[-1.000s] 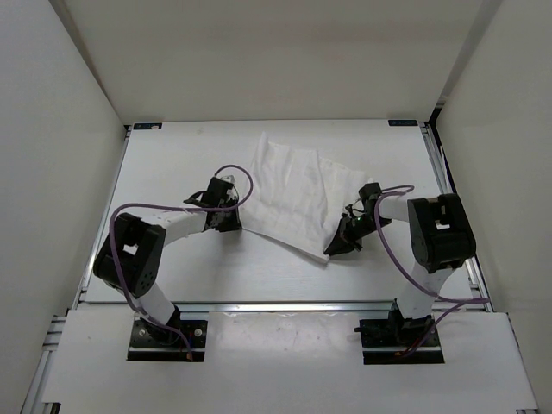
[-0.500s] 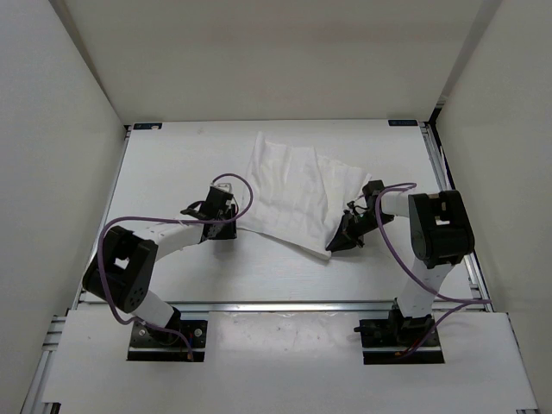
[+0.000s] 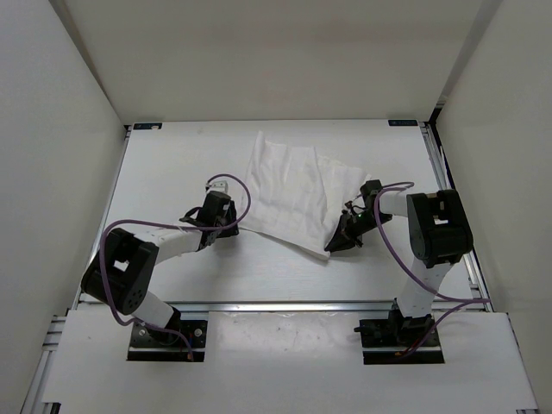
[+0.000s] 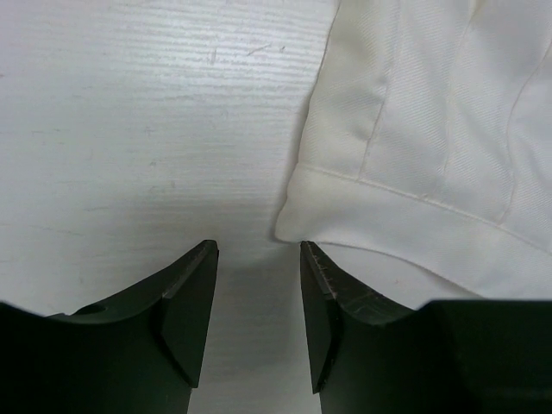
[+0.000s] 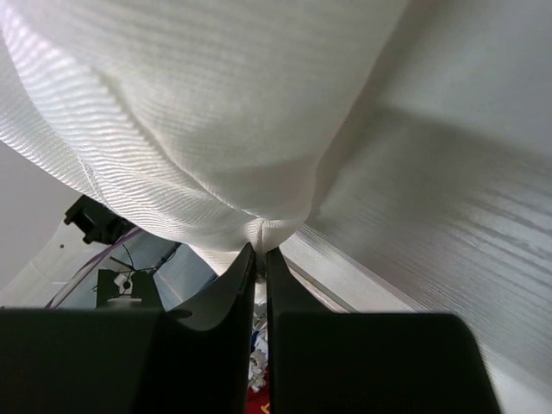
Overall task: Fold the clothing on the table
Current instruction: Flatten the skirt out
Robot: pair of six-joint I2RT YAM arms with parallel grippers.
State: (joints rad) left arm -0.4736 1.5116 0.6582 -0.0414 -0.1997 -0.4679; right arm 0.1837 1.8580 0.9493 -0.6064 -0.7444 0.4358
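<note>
Left pincer (image 4: 257, 254), spread and empty over the desk (image 4: 129, 129), has a corner of the clothing (image 4: 414, 129) just ahead, toward the upper right of its wrist view, while the right pincer (image 5: 257, 259) pinches another corner.

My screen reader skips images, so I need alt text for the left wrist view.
The left end effector hangs open and empty over the white table. The hemmed corner of the white clothing lies flat just beyond its tips and fills the upper right.

One camera looks down from high above the whole table (image 3: 172, 164). Both wrist cameras look very closely at the clothing (image 3: 289, 190).
</note>
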